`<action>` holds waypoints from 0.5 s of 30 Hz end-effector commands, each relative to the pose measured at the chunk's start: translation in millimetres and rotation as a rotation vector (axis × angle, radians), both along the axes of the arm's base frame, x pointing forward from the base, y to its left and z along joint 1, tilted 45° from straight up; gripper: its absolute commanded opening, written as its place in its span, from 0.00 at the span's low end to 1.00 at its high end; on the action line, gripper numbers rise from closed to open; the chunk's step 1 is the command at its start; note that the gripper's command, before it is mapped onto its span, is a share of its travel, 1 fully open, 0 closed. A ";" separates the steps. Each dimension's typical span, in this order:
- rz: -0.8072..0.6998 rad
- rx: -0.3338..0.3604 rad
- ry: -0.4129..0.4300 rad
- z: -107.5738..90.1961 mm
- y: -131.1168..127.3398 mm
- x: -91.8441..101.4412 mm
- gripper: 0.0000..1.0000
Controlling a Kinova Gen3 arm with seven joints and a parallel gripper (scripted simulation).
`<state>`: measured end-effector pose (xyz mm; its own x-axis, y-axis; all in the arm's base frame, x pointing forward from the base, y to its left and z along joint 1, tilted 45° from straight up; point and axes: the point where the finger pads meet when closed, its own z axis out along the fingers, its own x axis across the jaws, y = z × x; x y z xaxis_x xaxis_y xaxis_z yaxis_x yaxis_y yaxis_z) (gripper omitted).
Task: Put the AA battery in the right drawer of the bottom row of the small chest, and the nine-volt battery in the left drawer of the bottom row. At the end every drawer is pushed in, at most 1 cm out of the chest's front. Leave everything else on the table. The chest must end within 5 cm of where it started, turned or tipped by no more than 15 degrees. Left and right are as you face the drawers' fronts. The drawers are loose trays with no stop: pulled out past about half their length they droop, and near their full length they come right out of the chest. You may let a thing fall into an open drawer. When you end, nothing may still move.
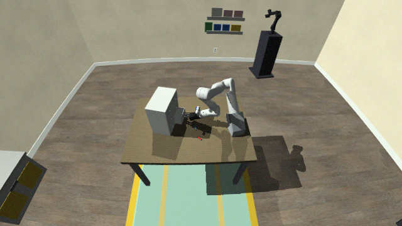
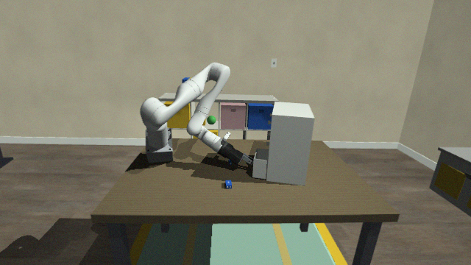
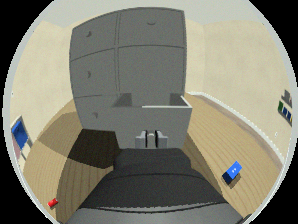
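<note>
Chest, top view: the small chest (image 1: 161,100) (image 2: 288,147) (image 3: 92,55) is seen upright on the desk (image 1: 188,154) (image 2: 243,202) (image 3: 215,145), with one low drawer (image 1: 179,115) (image 2: 260,168) (image 3: 152,120) pulled out.
Red thing, top view: a small red thing (image 1: 200,138) (image 3: 53,203) is seen on the desk, maybe the AA battery; too small to be sure.
Small blue thing, top view: a small blue thing (image 1: 195,127) (image 2: 230,162) is seen near the arm's shadow; its kind cannot be told.
Blue box, exterior view: a blue box (image 1: 196,108) (image 2: 228,184) (image 3: 232,172) is seen on the desk, well apart from the drawer. Its two pale spots make it likely the nine-volt battery.
Tray, exterior view: if the drawer is pulled much more, it may droop or come right out, since no stop is there to catch it.
Gripper, wrist view: the gripper (image 1: 184,116) (image 2: 251,161) (image 3: 151,136) is pinched on the handle (image 3: 151,133) of the bottom right drawer.
Pull, wrist view: if the pull is crooked, the tray may jam and the chest may be dragged or turned.
Letting go, wrist view: if the fingers are not spread enough first, the drawer may be tugged along as the arm is backed off.
</note>
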<state>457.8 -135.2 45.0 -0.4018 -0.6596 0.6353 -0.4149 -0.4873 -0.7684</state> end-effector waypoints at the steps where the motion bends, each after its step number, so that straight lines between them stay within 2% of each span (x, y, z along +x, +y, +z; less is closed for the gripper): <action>1: 0.002 0.000 -0.001 0.5 0.8 0.4 0.37; 9: 0.002 0.000 -0.001 0.5 0.8 0.4 0.37; 12: 0.002 0.000 -0.001 0.5 0.8 0.4 0.49; 13: 0.002 0.000 -0.001 0.5 0.8 0.4 0.49; 14: 0.002 0.000 -0.001 0.5 0.8 0.4 0.55; 15: 0.002 0.000 -0.001 0.5 0.8 0.4 0.55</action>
<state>457.8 -135.1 45.0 -0.4014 -0.6596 0.6355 -0.4149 -0.4876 -0.7682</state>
